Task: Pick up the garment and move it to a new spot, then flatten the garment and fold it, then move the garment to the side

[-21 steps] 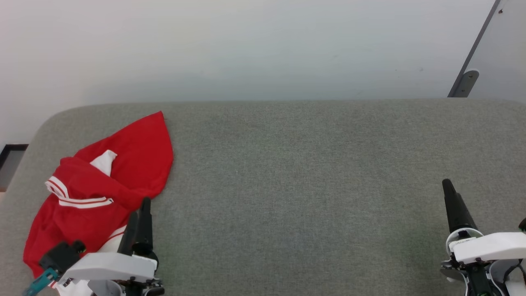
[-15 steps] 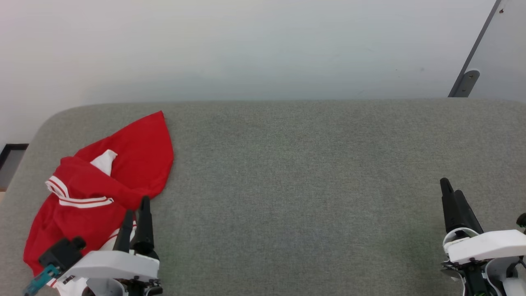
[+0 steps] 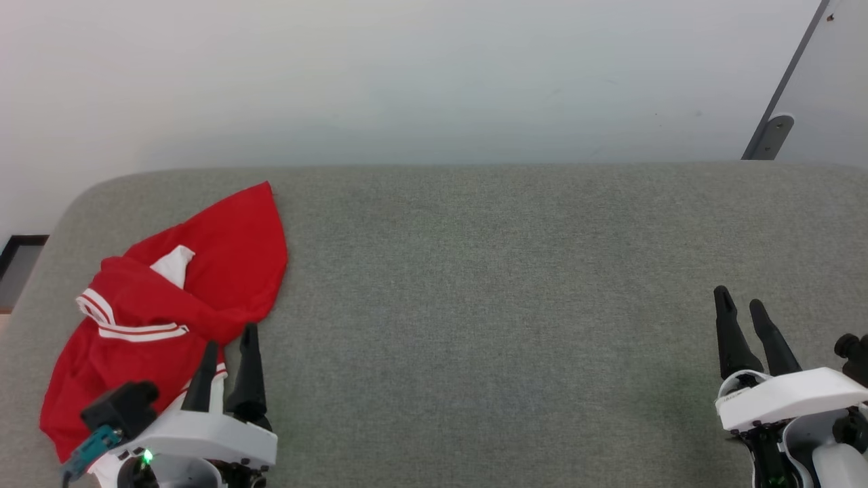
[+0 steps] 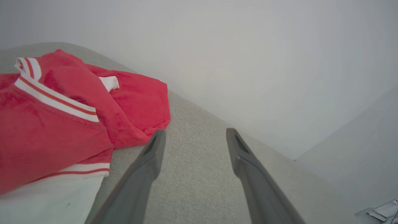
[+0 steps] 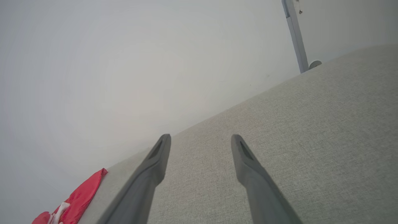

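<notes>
1. Across the near scene spreads a grey woven-cloth surface (image 3: 508, 305) with a rounded far-left corner; a plain pale wall (image 3: 407, 81) stands behind it.
2. At the far right leans a slim grey metal bar (image 3: 790, 71).
3. A crumpled red shirt of soft fabric (image 3: 169, 298), with white sleeves and striped trim, lies at the left.
4. The left gripper (image 3: 231, 337) is spread wide and empty at the shirt's near-right edge; the right gripper (image 3: 739, 298), near right, is likewise spread and empty.

1. shirt (image 3: 203, 271): bunched, so its own folds cover most of the front. In the head view the near hem is hidden behind the body of the left gripper (image 3: 231, 337). The left wrist view cuts it at the left and bottom edges.
2. right gripper (image 3: 739, 298): body cut by the bottom edge.
3. pale scrap (image 4: 381, 211): too small to identify.
</notes>
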Robot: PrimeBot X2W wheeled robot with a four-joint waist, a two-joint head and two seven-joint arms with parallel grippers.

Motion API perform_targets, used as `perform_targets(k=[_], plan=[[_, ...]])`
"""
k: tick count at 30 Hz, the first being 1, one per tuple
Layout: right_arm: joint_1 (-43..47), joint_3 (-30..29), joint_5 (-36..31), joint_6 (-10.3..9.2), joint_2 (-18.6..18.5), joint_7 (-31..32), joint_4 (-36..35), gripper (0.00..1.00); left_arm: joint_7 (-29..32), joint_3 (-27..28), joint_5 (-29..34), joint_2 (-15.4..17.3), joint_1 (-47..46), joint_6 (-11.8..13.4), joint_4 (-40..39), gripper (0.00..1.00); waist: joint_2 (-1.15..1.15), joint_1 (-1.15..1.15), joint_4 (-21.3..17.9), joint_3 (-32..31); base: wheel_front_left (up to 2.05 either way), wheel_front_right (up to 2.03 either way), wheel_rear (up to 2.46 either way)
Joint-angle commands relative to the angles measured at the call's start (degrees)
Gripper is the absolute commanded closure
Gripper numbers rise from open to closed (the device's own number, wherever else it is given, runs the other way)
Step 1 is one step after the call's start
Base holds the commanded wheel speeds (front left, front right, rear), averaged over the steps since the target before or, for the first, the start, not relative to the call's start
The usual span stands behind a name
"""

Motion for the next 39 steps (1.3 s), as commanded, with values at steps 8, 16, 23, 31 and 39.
perform_targets(k=[8,16,23,31,39], plan=[[-2.0,-0.1,-8.0,-0.03,-0.3,-1.7,0.2,0.0,-1.8,-1.6,7.3,1.4,-0.1,1.5,-1.2,0.0,0.0,0.0,0.1,-0.1,0.0,0.0,0.0],[-1.9,-0.5,-13.4,-0.03,-0.3,-3.0,0.6,0.0,-3.0,-2.6,12.0,1.9,0.5,2.6,-0.9,0.0,0.0,0.0,0.3,-0.3,0.0,0.0,0.0],[-2.0,-1.3,-16.9,-0.04,0.1,-4.0,0.6,0.0,-4.0,-2.7,14.9,1.7,1.0,2.7,-0.5,0.0,0.0,0.0,0.7,-0.3,0.0,0.0,0.0],[-1.5,-2.4,-20.6,-0.04,0.1,-5.1,0.3,0.0,-5.1,-2.9,18.9,1.6,1.0,2.4,-0.5,0.0,0.0,0.0,1.2,-0.1,0.0,0.0,0.0],[-0.1,-4.4,-22.9,-0.04,1.2,-6.1,-1.1,0.0,-6.1,-2.6,22.2,1.1,0.9,1.3,-0.3,0.0,0.0,0.0,1.8,-0.1,0.0,0.0,0.0]])
